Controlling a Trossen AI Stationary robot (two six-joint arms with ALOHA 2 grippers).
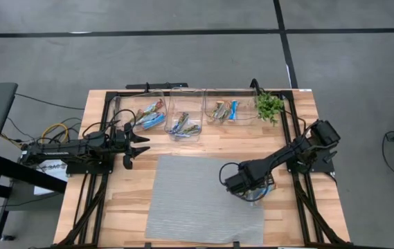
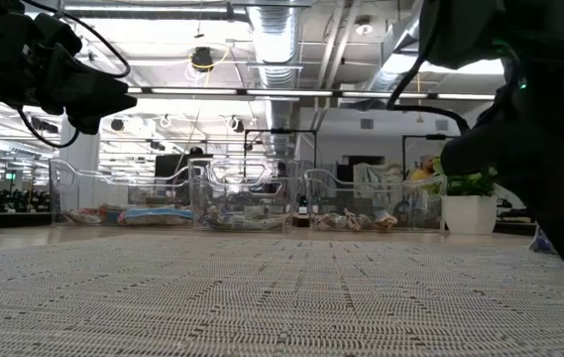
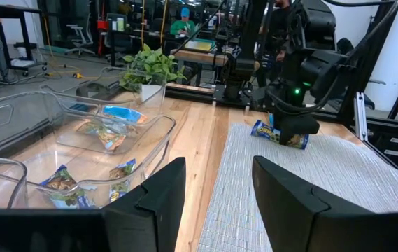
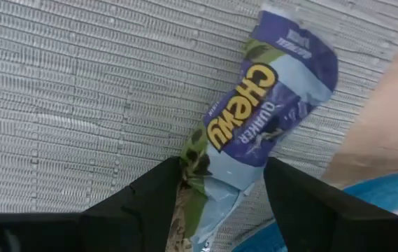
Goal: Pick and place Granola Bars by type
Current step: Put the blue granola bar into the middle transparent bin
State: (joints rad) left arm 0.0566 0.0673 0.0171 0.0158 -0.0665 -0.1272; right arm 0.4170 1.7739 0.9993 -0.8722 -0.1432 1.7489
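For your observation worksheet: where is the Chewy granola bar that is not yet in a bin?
The Chewy granola bar lies at the right edge of the grey mat, directly under the right gripper, whose open fingers straddle one end.

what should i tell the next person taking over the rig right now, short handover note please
Left pincer: open, empty, held above the table's left side near the left bin.
Right pincer: open, low over the right edge of the grey mat, one finger on each side of a blue Chewy bar that lies on the mat; not yet gripped. A second blue wrapper shows beside it.
Done: bars already lie in all three clear bins at the back, left, middle and right.
Left: grip the Chewy bar, drop it in its matching bin, then the wrapper beside it.
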